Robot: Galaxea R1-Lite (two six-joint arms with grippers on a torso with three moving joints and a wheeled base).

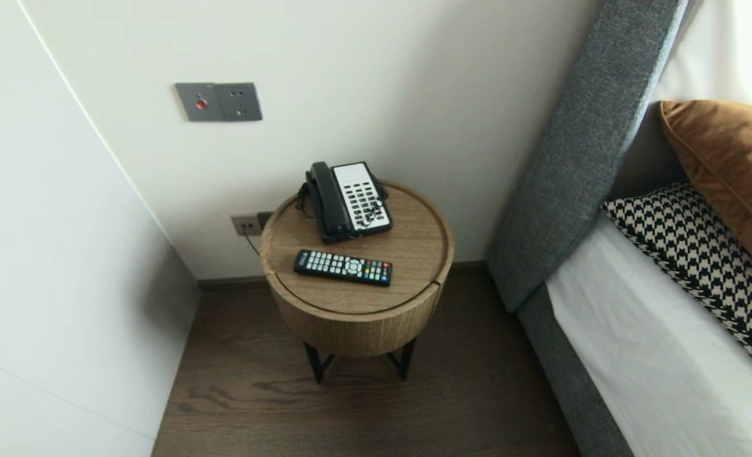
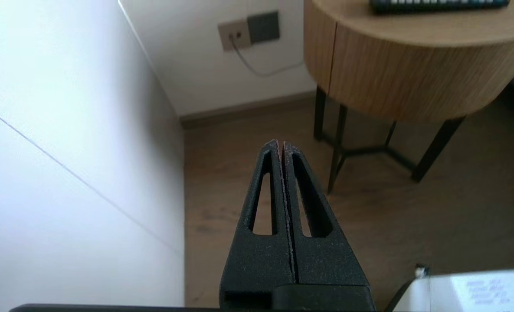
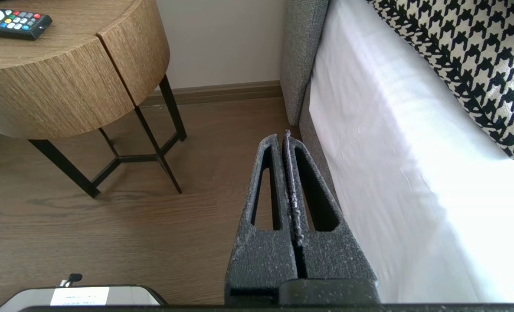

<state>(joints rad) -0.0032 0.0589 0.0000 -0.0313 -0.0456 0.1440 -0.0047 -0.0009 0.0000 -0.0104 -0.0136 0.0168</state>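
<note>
Closest in, the left end effector [image 2: 279, 143] is clenched on nothing, its two black fingers pressed flat together. It hangs low over the dark wooden floor [image 2: 413, 225], aimed forward and slightly down into the gap between the white side wall [image 2: 66, 130] and the black metal legs of the round wooden side table [image 2: 413, 73]. The right end effector [image 3: 283, 136] is in the same pose, also clenched and empty. It points down at the floor just beside the grey upholstered bed frame [image 3: 302, 52] and the white sheet [image 3: 391, 151]. Neither arm shows in the head view, and both sit well short of the worktop.

By the look of it, nothing has been picked up or touched. The black remote control [image 1: 343, 266], with its rows of pale and coloured buttons, lies flat across the front half of the worktop. It is well apart from both end effectors, so any reaching and grasping is not yet done.

Behind the remote control, and clear of it, the black-and-white corded telephone [image 1: 349, 200] has its handset on the cradle. On the wall beyond are a beige socket [image 1: 245, 224] with a cord plugged in and, higher up, a grey switch panel [image 1: 218, 101]. To the right, a black-and-white houndstooth cushion [image 1: 699, 260] and a brown cushion [image 1: 731, 158] rest against the grey headboard [image 1: 579, 146].
</note>
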